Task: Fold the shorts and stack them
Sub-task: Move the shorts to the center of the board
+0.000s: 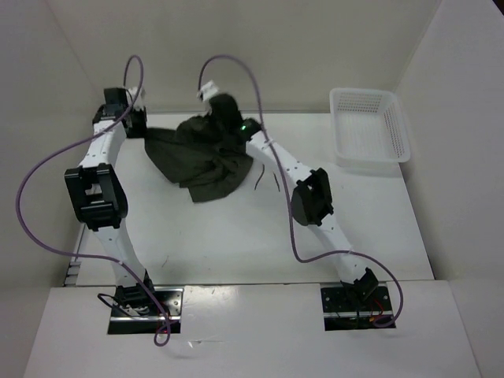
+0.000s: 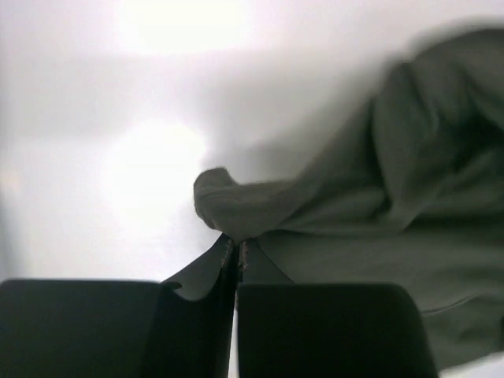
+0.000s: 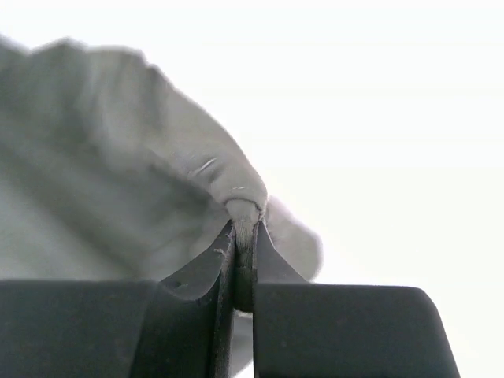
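The dark olive shorts [image 1: 203, 157] lie bunched at the back middle of the white table [image 1: 236, 236]. My left gripper [image 1: 140, 124] sits at their left corner. In the left wrist view its jaws are shut [image 2: 238, 246], with a rounded fold of the shorts [image 2: 228, 206] pinched right at the tips. My right gripper [image 1: 223, 106] is at the shorts' far upper edge. There it is shut [image 3: 245, 230] on a thick hem fold of the shorts [image 3: 118, 173]. Thin drawstring ends [image 1: 257, 178] trail off the cloth's right side.
A white mesh basket [image 1: 370, 126] stands at the back right of the table. White walls close in behind and on both sides. Purple cables [image 1: 47, 165] loop above both arms.
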